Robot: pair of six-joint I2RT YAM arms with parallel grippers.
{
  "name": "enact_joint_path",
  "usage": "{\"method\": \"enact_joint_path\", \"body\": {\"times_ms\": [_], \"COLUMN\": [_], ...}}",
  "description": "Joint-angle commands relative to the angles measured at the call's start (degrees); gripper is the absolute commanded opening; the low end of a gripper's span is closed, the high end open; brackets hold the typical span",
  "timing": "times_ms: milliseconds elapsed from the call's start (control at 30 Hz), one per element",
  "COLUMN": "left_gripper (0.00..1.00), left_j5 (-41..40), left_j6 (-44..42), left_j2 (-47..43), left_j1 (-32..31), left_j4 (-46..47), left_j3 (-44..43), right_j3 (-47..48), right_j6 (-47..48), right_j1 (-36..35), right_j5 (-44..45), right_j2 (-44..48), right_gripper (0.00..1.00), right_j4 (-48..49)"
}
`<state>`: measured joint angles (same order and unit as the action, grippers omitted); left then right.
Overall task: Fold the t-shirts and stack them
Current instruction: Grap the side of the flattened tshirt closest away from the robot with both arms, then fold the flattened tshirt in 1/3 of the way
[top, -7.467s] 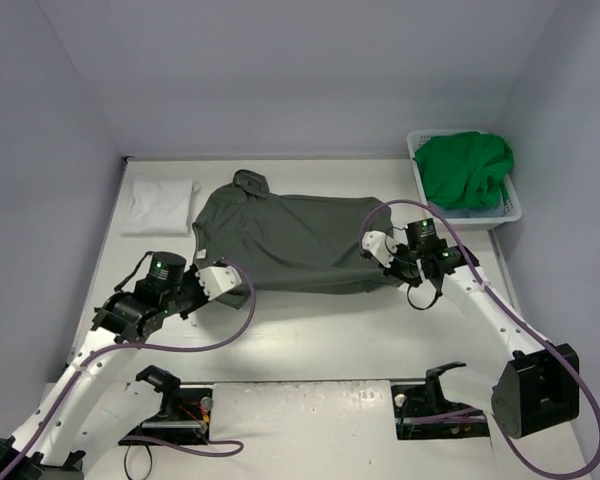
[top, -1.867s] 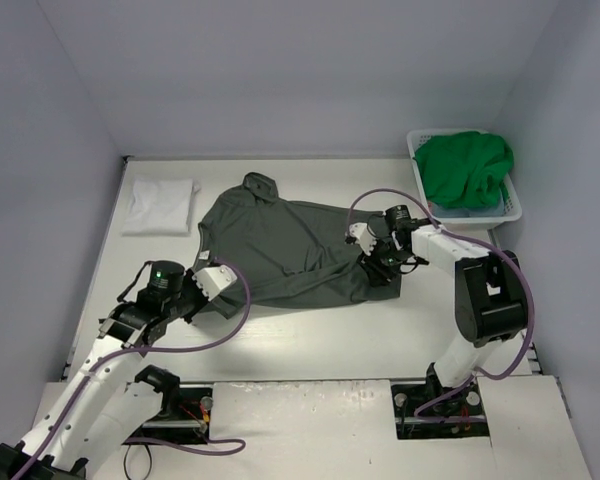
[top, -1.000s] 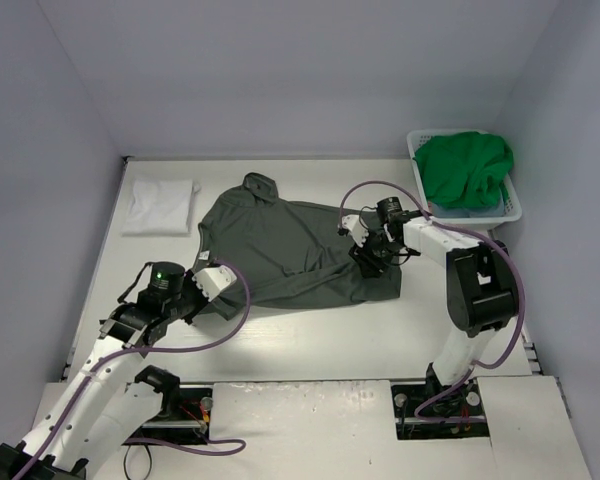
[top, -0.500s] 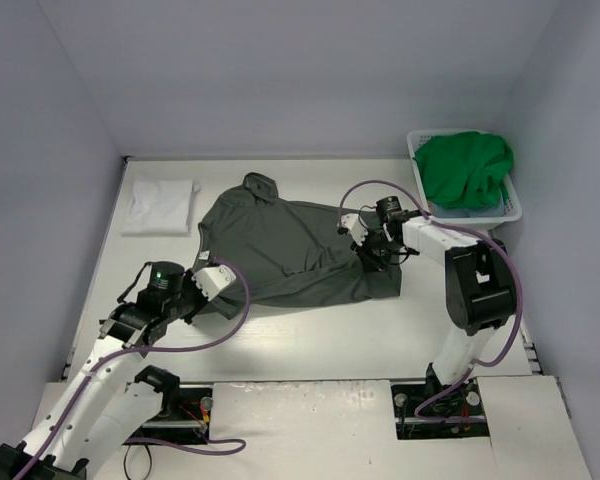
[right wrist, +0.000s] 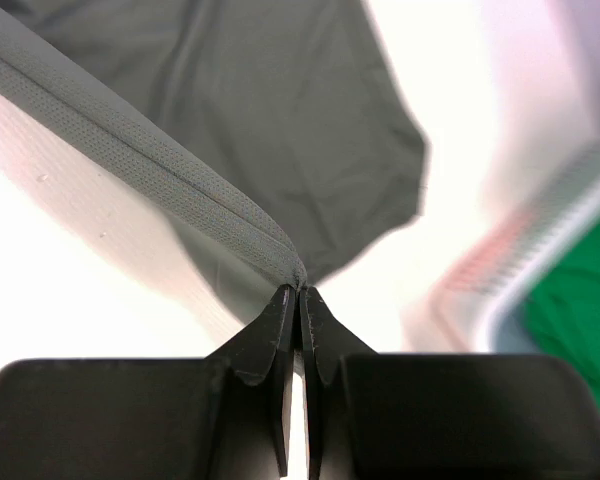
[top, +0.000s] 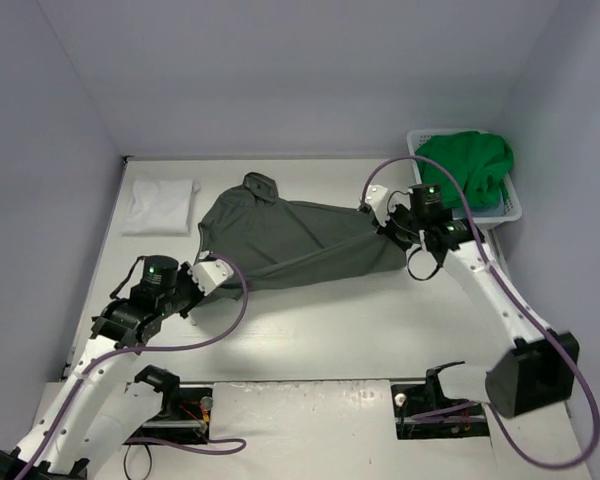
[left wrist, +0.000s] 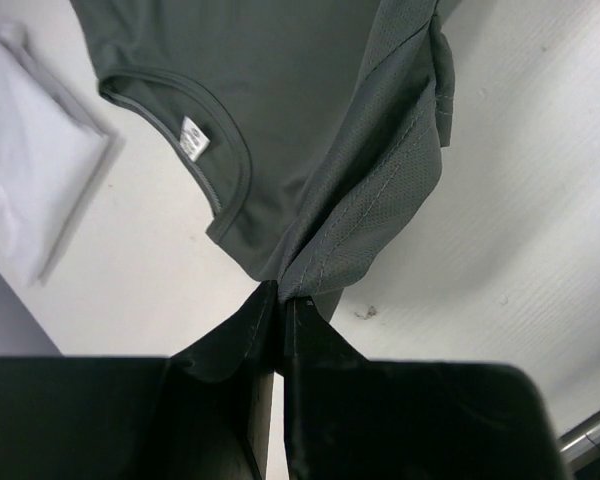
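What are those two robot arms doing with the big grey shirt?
Both arms are pinching the dark grey shirt on the table. The left gripper is shut on its near left side and the right gripper on its right end, so the near edge is stretched between them. A white shirt lies at the far left; a green shirt sits in the basket on the right.
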<state>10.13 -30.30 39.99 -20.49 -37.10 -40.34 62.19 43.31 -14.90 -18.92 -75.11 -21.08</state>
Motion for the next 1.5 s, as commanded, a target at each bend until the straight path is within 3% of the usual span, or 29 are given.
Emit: {"method": "enact_joint_path", "body": {"times_ms": [0,333,800,1000,1467], "left_gripper": [0.0,0.0,0.0,0.0,0.0], "left_j5": [0.06,3.4,8.24,7.89,-1.07], "left_j6": [-2.13,-2.39,-5.11,-5.2,-6.87], "left_j2": [0.71,1.76,9.31,13.88,21.18], "left_j1": [0.63,0.72,0.8,0.72,0.72], "left_j4": [-0.25,-2.36,-2.02,1.41,12.05], "left_j3": [-5.19,-8.53,-14.24,-15.12,-15.91], "right_j3": [-1.1,-9.62,-17.72,-15.27,-14.21], "right_j6": [-0.86,0.98,14.52,13.73,13.64], "right_j1": [-1.45,-4.97,-5.23,-5.23,-4.79], "right_j5": [3.79,10.3,13.82,12.94,10.92], "right_j2": [7.16,15.17,17.98,14.03,4.89], "right_gripper": [0.0,0.0,0.0,0.0,0.0], "right_j4": [-3.17,-4.76,-4.76,-4.41,-0.98]}}
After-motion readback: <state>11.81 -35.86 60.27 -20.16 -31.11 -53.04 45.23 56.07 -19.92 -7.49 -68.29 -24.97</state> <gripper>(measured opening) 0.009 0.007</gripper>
